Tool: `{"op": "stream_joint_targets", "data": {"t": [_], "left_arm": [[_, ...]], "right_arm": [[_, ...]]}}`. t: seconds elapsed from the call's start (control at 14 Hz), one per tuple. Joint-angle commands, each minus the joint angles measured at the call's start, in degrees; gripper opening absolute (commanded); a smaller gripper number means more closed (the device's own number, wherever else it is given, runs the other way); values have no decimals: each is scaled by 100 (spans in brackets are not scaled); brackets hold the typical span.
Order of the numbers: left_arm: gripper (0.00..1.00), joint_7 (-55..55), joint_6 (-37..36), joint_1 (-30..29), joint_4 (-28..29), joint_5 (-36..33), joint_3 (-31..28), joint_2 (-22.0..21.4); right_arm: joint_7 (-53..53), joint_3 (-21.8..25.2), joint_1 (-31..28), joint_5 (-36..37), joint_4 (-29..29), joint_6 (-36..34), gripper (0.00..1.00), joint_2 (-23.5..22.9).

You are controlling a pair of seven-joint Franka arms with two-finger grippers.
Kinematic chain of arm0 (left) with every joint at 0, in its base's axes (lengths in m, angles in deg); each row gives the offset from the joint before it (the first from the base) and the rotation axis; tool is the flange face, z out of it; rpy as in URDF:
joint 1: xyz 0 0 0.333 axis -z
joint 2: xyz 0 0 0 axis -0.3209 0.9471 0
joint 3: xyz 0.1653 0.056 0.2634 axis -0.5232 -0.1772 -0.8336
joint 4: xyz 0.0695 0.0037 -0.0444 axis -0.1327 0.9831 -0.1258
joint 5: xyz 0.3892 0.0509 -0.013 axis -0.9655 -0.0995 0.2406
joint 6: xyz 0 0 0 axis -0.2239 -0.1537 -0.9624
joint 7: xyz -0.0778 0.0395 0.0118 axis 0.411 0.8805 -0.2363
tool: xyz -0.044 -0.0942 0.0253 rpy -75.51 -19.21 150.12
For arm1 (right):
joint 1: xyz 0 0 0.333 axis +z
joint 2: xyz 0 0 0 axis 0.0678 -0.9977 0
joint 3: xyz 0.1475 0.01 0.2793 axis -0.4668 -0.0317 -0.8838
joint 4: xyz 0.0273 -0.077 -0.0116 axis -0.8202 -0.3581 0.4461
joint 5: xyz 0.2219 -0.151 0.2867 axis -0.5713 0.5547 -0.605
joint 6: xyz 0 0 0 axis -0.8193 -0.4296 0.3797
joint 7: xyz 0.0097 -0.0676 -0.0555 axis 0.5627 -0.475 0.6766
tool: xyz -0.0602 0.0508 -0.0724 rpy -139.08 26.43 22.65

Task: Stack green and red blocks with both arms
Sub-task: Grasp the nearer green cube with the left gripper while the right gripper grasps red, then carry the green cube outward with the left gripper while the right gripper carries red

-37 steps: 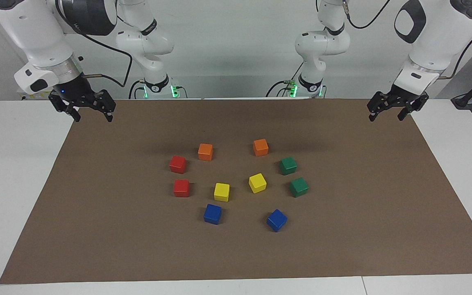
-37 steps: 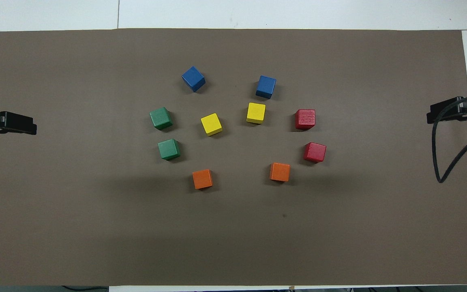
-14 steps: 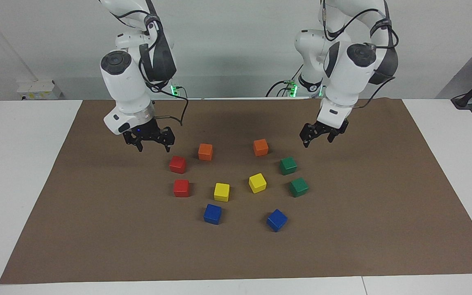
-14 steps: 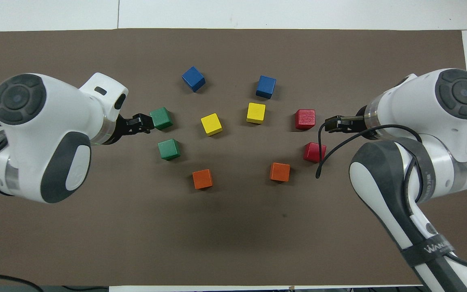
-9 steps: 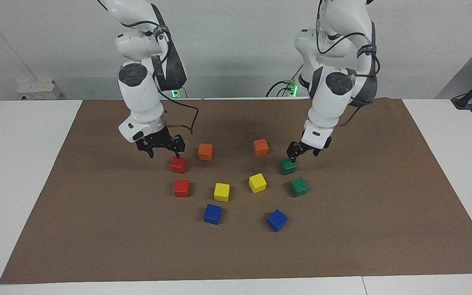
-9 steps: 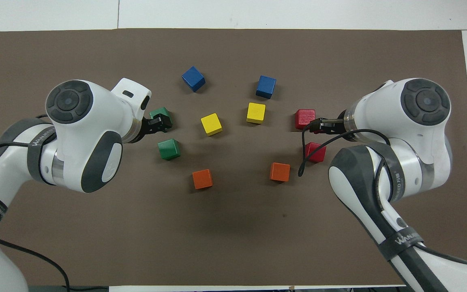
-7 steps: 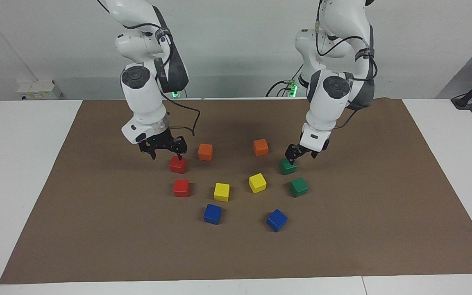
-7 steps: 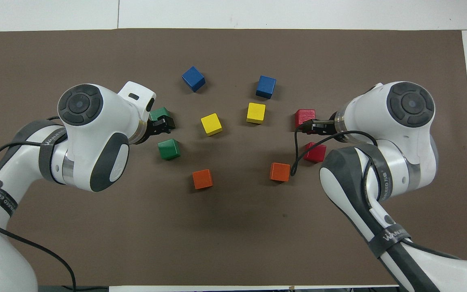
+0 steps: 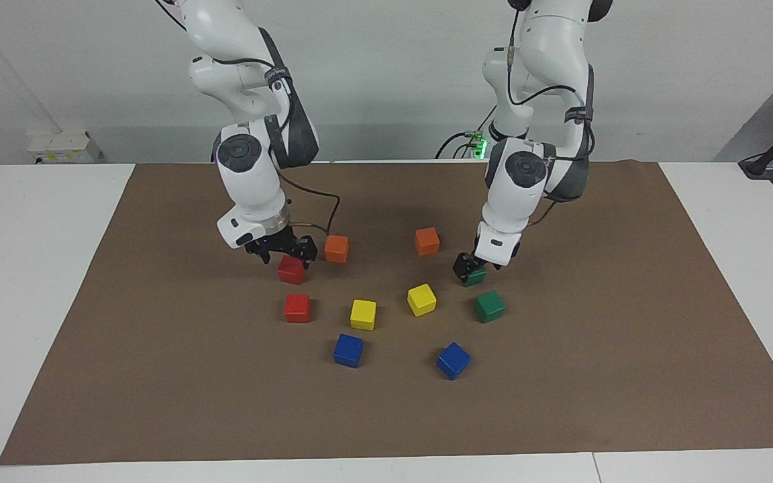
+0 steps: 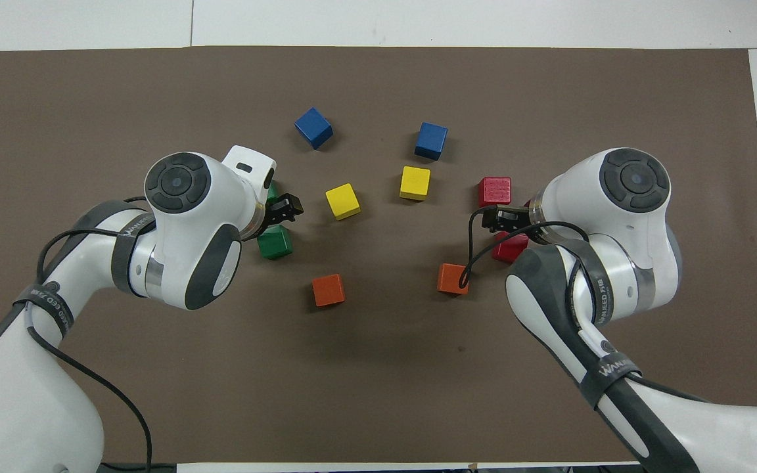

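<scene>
Even, bright overhead light leaves soft, short shadows under the small painted cubes on the matte brown mat (image 9: pixel 158 376); both views are sharp, without glare.

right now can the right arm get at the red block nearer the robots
Probably yes. The right gripper, open, hangs right over that red block, nothing between them. The orange block beside it stands apart, so the way down looks free.

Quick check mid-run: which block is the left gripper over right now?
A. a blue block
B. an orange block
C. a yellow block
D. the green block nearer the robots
D: in the facing view the left gripper sits right over the nearer green block, jaws open and nothing lifted yet.
</scene>
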Motion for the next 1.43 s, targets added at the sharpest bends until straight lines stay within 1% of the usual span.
{"op": "stream_joint_targets", "data": {"t": [0.0,0.21,0.36,0.86,1.07,1.15,1.22,1.29,1.36], "left_arm": [[100,126,207,147,133,33,-100,60],[100,213,216,208,309,33,-109,17],[100,467,216,278,397,33,-109,-10],[100,679,251,314,502,33,-100,-36],[98,671,479,314,599,33,-100,-36],[94,671,540,314,634,33,-100,-36],[88,679,611,314,678,33,-100,-36],[75,680,664,314,722,33,-100,-36],[48,671,681,314,740,33,-100,-45]], "right_arm": [[-62,-17,-82,-77,-466,141,100,300],[-71,-8,-91,-77,-642,193,100,353],[-80,-8,-91,-77,-721,307,100,354],[-264,-17,-3,-77,-721,528,100,248],[-300,-17,6,-77,-765,685,100,160],[-291,-17,6,-77,-774,712,100,169],[-291,-17,6,-77,-809,730,100,169],[-273,-17,6,-77,-835,756,100,169],[-273,-17,6,-77,-862,800,100,169]]}}
